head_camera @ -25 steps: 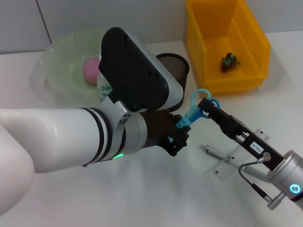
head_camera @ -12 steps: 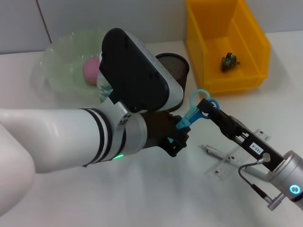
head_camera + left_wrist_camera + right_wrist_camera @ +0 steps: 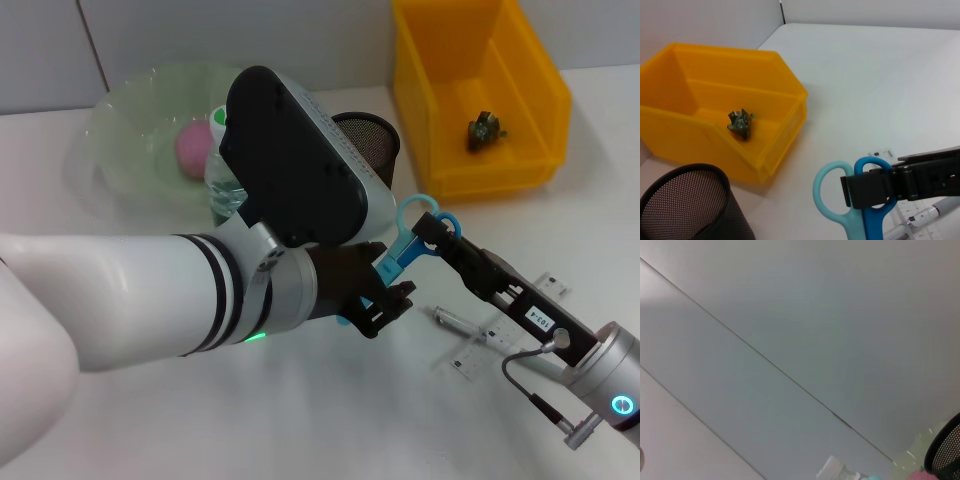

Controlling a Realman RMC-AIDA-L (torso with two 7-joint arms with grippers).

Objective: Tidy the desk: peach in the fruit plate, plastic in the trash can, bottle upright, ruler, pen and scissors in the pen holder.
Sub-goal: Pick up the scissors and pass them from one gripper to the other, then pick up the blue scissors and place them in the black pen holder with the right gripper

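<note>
Scissors (image 3: 405, 240) are hanging in the air just in front of the pen holder (image 3: 368, 145). Your right gripper (image 3: 432, 232) is squeezing their 2 blue handles tight. Your left gripper (image 3: 375, 300) is sitting under the blades, and it is not clenched.

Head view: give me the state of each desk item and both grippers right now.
Scissors: lifted, held by the handles.
Right gripper: shut on the handles.
Left gripper: at the blade end.
Peach: in fruit plate.
Bottle: upright.
Plastic: in trash can.
Pen, ruler: on desk.
Pen holder: upright.
</note>
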